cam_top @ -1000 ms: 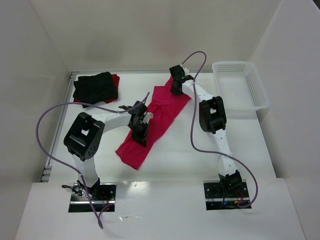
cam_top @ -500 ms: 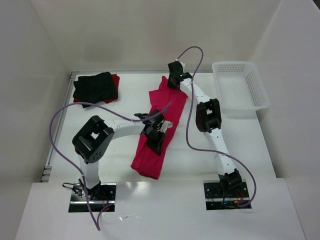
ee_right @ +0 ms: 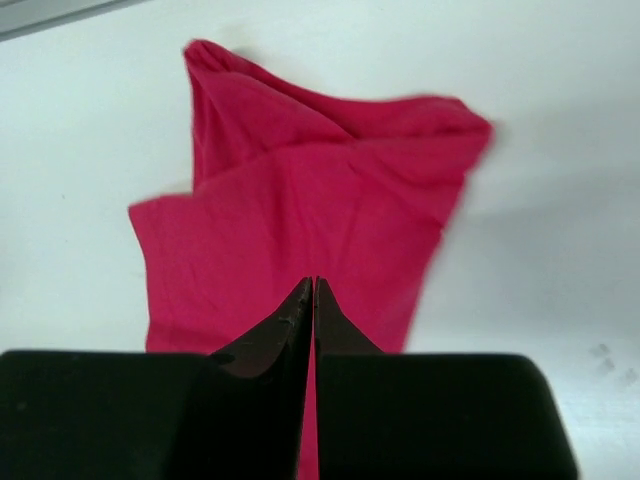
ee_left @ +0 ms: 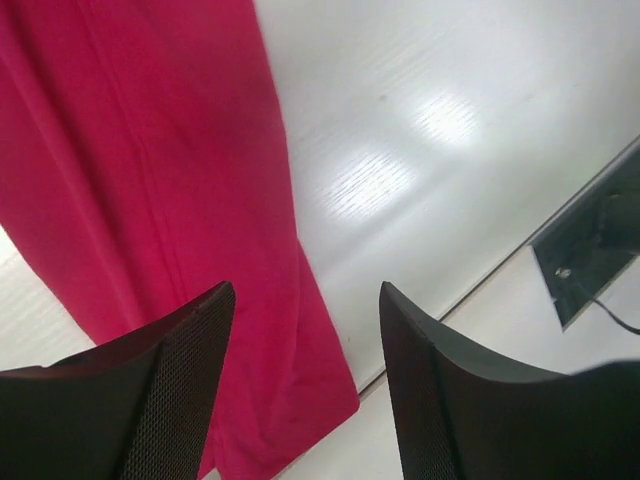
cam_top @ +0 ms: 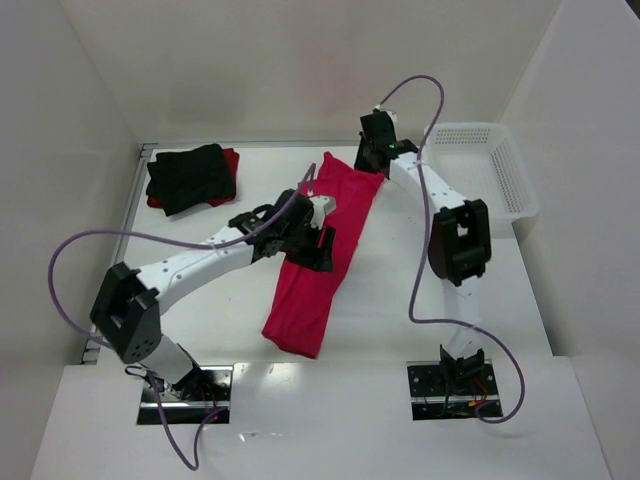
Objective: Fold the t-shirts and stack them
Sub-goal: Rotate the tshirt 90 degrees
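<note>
The crimson-pink t-shirt (cam_top: 308, 290) lies as a long folded strip running from the far middle of the table toward the near edge. My left gripper (cam_top: 322, 248) hovers over its middle, open, with nothing between its fingers (ee_left: 190, 370); the shirt (ee_left: 150, 150) lies flat below my left gripper (ee_left: 305, 290). My right gripper (cam_top: 370, 163) is at the strip's far end, jaws together. In the right wrist view the shirt (ee_right: 300, 200) lies spread beyond my right gripper (ee_right: 313, 282), and no cloth shows between the tips. A folded black t-shirt (cam_top: 188, 176) sits on a darker red one (cam_top: 231, 160) at the far left.
A white perforated basket (cam_top: 470, 127) stands at the far right beside the right arm. Purple cables loop over both arms. White walls close the table on three sides. The near table edge and a dark base plate (ee_left: 590, 250) show past the shirt's near end.
The strip swung round to lie nearly straight toward the near edge. My left gripper opened, let go of it and rose over its middle. My right gripper shifted a little to the right.
</note>
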Robot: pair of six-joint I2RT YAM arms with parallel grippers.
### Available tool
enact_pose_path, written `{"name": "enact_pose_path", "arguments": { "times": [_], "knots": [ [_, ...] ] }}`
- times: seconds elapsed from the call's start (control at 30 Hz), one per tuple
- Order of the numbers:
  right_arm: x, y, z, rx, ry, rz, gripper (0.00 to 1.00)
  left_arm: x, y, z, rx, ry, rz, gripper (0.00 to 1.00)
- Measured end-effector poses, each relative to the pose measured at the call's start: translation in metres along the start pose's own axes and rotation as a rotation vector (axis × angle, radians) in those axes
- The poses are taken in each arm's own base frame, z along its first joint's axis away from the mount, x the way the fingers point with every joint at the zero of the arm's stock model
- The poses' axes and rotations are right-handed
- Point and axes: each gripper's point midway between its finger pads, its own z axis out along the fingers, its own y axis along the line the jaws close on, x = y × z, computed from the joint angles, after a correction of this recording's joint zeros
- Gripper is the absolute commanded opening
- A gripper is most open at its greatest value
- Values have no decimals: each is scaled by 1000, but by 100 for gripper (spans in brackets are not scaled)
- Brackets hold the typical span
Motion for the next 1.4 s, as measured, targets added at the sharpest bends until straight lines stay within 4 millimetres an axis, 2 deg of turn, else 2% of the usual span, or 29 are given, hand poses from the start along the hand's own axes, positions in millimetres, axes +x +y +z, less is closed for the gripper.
{"name": "enact_pose_path", "arguments": {
  "times": [0.03,0.07,0.13,0.27,0.4,0.53,0.8,1.07,1.4],
  "knots": [
    [1,-4,-11,4,-8,6,7,-4,-2,-8,8,-31,7,68],
    [3,-9,-18,14,-12,13,7,-5,-2,-14,9,-51,11,63],
    [10,-16,-23,29,-13,20,5,2,-1,-17,5,-49,12,47],
    [45,-37,-7,88,52,16,0,30,16,-1,-43,40,-8,21],
    [75,-53,17,144,115,13,0,66,34,18,-90,160,-30,10],
    [89,-65,39,186,147,17,0,81,40,25,-107,210,-29,7],
    [70,-71,75,211,108,39,0,108,46,49,-103,325,0,5],
    [54,-62,101,206,70,38,0,125,34,61,-13,397,15,5],
    [42,-42,119,139,73,33,0,119,3,79,141,414,73,8]
  ]
}}
